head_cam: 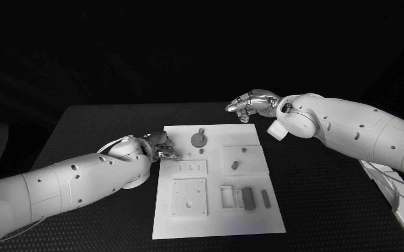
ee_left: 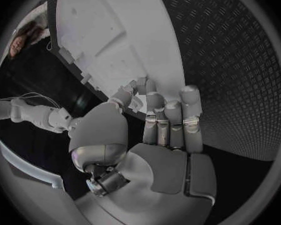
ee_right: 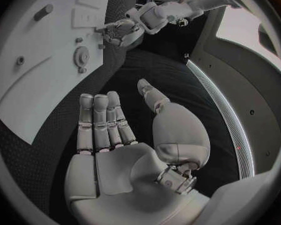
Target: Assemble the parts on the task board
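Two hands work a dark tabletop (head_cam: 337, 205): the left hand (head_cam: 160, 147) sits at the white task board's (head_cam: 253, 217) left edge, fingers' grip unclear; the right hand (head_cam: 251, 105) hovers past its far corner, fingers apart, empty.

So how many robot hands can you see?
2. The left hand is at the left edge of the white task board, fingertips on it. The right hand hovers above the table just past the board's far right corner, holding nothing.

I can read no words, labels, brands or numbers anywhere: nothing legible on my arms, the board or the table.
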